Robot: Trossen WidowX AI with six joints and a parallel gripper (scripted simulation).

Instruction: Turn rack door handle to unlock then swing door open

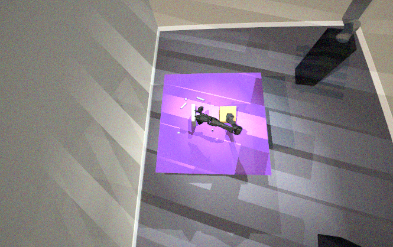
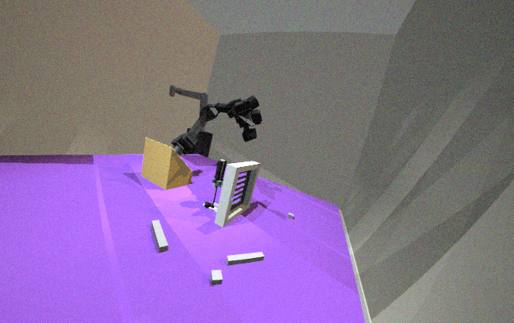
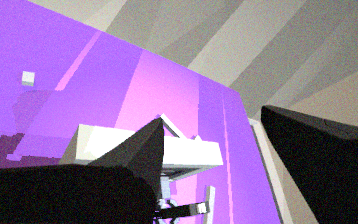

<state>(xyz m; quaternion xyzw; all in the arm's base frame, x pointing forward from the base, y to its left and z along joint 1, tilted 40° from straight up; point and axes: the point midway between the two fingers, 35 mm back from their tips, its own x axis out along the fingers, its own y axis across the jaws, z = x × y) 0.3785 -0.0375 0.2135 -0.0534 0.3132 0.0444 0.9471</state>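
Top view, gripper: jaws [image 1: 197,113] [image 2: 253,125] over the area just 3 o'clock of the white frame [image 1: 193,110] [image 2: 226,196] [image 3: 195,153]; arm hides the handle side.
Exterior view, upright handle: black grip [image 2: 220,171] at the frame's 9 o'clock face, below and apart from the gripper.
Exterior view, step: door looks shut; approach seemingly in hand, quarter turn not begun. Next: lower, align, then squeeze.
Wrist view, jaws: spread, nothing between them.
Wrist view, unclear: dark bar [image 3: 184,211] near 6 o'clock, cut by a finger; possibly the handle.
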